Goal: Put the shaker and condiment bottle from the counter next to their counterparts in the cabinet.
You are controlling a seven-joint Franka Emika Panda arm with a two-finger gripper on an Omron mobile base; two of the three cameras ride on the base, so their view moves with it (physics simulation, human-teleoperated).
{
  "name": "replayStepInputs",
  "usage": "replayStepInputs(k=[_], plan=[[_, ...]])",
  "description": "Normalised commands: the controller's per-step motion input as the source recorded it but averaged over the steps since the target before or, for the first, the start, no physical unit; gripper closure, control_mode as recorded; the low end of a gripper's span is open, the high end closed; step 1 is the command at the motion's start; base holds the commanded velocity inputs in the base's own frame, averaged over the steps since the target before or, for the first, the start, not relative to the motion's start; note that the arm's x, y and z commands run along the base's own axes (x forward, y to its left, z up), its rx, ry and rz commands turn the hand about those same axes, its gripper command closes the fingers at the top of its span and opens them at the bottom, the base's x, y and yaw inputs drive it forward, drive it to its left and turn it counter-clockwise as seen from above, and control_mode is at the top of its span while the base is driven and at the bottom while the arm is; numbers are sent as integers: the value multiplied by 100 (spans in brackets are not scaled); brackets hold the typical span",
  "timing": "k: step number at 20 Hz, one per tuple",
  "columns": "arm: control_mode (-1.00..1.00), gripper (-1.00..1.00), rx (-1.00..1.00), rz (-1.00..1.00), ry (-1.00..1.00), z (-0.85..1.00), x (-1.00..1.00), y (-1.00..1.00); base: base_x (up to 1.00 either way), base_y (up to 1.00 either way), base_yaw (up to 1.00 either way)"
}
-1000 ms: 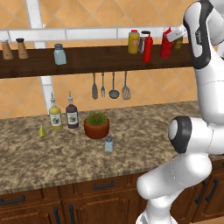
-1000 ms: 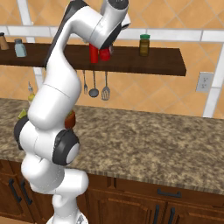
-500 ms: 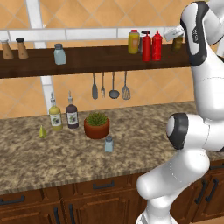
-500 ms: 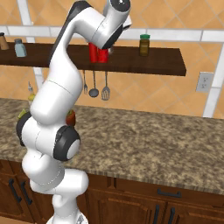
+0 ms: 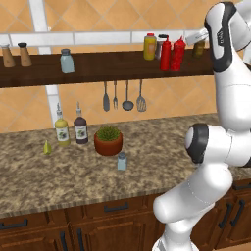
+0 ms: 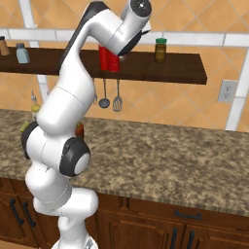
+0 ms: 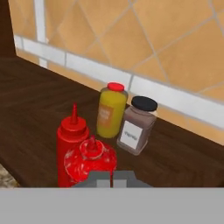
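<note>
A: Where is the condiment bottle (image 7: pixel 89 159)?

B: On the cabinet (image 7: pixel 35 100), right of its middle, just beside the taller red bottle (image 7: pixel 72 131); the gripper (image 7: pixel 111 177) hangs over it, fingers pinched together on nothing.

A: Back off, then?

B: Straight back and up, I'd say; the yellow bottle (image 7: pixel 111 111) and dark-capped jar (image 7: pixel 138 127) crowd close behind. The shaker (image 5: pixel 121 161) stands mid-counter (image 5: pixel 49 181), near the plant pot (image 5: pixel 108 139).

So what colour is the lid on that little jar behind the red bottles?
Black, on the jar; the hand view shows it best.
</note>
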Motion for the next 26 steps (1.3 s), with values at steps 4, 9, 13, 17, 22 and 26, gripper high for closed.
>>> replayStepInputs(k=[4, 9, 13, 17, 22, 26], plan=[[-100, 100, 11, 0, 0, 16, -25, -32, 0, 0, 0], [-100, 100, 13, 0, 0, 39, -56, -31, 0, 0, 0], [-100, 100, 9, 0, 2, 24, -93, -11, 0, 0, 0], [-100, -100, 0, 2, 2, -29, -100, 26, 0, 0, 0], [-100, -100, 0, 0, -14, -69, -100, 29, 0, 0, 0], [-100, -100, 0, 0, -22, -64, -100, 20, 0, 0, 0]])
